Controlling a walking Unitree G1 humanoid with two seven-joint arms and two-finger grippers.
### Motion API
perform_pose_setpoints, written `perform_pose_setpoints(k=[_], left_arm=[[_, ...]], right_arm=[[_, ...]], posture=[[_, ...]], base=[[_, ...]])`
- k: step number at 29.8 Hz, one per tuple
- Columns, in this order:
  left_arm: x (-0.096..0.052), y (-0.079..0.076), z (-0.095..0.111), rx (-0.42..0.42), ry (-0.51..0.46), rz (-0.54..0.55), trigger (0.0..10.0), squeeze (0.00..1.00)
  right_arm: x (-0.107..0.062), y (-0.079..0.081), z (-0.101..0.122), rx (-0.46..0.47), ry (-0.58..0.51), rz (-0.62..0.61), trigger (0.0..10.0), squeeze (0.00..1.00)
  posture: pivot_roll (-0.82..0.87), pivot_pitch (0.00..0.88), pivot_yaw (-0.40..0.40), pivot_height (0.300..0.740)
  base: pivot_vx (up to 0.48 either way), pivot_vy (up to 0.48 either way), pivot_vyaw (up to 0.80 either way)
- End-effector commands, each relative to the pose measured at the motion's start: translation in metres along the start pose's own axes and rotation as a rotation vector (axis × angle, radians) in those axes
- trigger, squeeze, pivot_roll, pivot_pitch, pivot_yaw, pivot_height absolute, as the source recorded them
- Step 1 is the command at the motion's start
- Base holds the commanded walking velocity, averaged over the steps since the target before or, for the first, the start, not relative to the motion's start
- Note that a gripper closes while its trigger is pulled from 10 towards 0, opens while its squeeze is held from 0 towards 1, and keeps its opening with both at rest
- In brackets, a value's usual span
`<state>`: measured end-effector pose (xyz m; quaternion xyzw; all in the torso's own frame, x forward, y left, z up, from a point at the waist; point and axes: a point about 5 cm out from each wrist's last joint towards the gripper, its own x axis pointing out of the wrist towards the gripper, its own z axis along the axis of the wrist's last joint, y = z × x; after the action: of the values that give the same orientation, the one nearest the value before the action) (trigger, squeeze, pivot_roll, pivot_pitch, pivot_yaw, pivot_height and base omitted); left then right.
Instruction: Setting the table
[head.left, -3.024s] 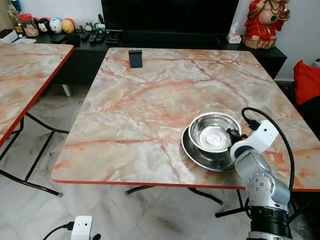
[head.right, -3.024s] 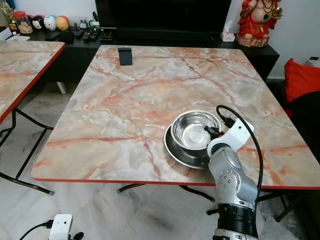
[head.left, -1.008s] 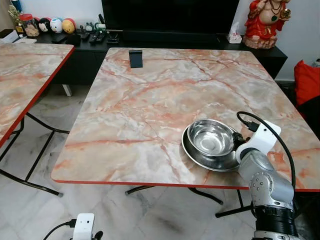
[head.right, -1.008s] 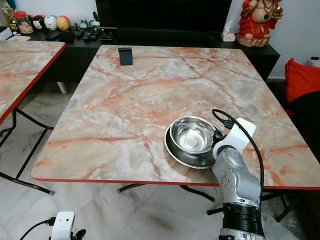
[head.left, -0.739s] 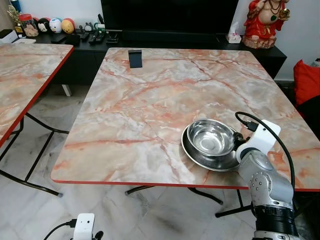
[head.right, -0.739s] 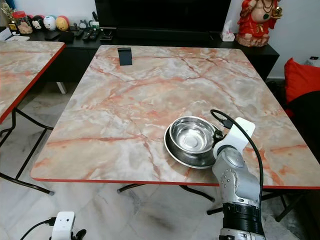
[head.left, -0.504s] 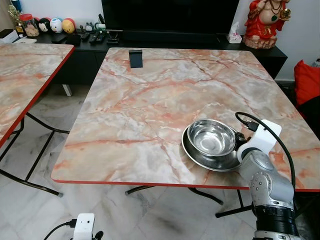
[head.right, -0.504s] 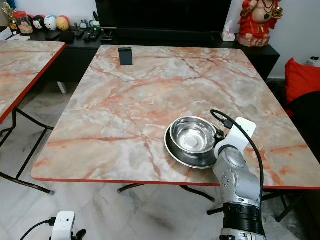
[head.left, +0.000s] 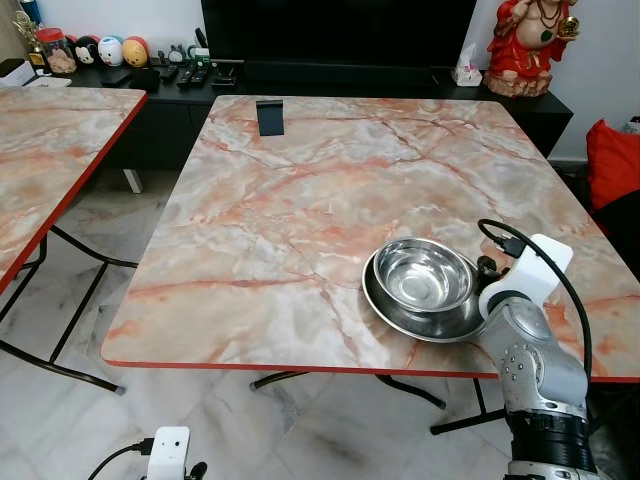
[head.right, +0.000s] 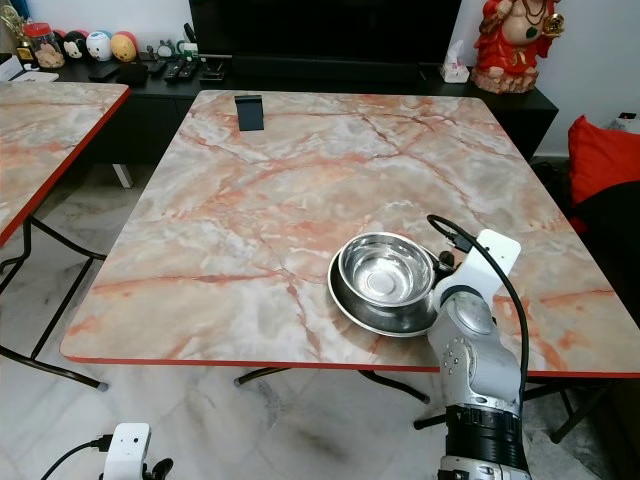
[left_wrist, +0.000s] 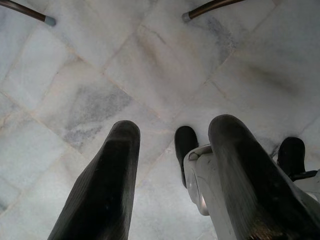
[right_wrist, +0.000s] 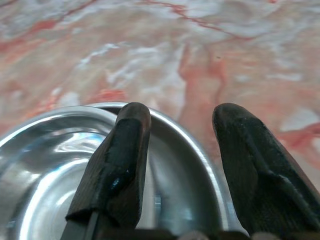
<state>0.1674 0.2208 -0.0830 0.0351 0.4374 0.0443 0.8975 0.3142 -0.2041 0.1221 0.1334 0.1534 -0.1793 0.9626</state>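
I see right pincer (right_wrist: 180, 165) fingers apart over rim of steel bowl (head.left: 423, 273), nested in plate (head.left: 392, 304) on bench (head.left: 300, 200). Left pincer (left_wrist: 172, 175) apart above floor (left_wrist: 100, 75). No legible writing.

Silver right arm (head.left: 528, 362), black cable, white wrist.
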Motion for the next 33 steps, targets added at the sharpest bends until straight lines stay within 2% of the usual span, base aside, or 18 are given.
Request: perform_pose_setpoints(k=[1, 12, 18, 29, 33], left_arm=[[-0.001, 0.001, -0.004, 0.007, 0.016, 0.005, 10.0, 0.0], [0.0, 0.0, -0.002, 0.006, 0.014, 0.0, 10.0, 0.0], [0.0, 0.0, -0.003, 0.004, 0.017, -0.001, 10.0, 0.0], [-0.001, 0.0, -0.005, 0.003, 0.027, -0.007, 10.0, 0.0], [-0.001, 0.0, -0.006, 0.002, 0.031, -0.007, 10.0, 0.0]], right_arm=[[-0.001, 0.007, 0.004, 0.0, -0.005, 0.051, 10.0, 0.0], [-0.002, 0.013, -0.009, -0.083, 0.078, 0.109, 10.0, 0.0], [-0.001, 0.01, -0.01, -0.102, 0.08, 0.087, 10.0, 0.0], [-0.001, -0.004, -0.005, -0.133, 0.06, 0.002, 10.0, 0.0], [-0.001, -0.004, -0.011, -0.151, 0.095, 0.01, 10.0, 0.0]], posture=[[-0.07, 0.0, -0.035, 0.74], [-0.07, 0.0, -0.037, 0.74], [-0.07, 0.0, -0.036, 0.74], [-0.08, 0.0, -0.033, 0.74], [-0.08, 0.0, -0.032, 0.74]], base=[[0.0, 0.0, 0.0], [0.0, 0.0, 0.0], [0.0, 0.0, 0.0], [0.0, 0.0, 0.0], [0.0, 0.0, 0.0]])
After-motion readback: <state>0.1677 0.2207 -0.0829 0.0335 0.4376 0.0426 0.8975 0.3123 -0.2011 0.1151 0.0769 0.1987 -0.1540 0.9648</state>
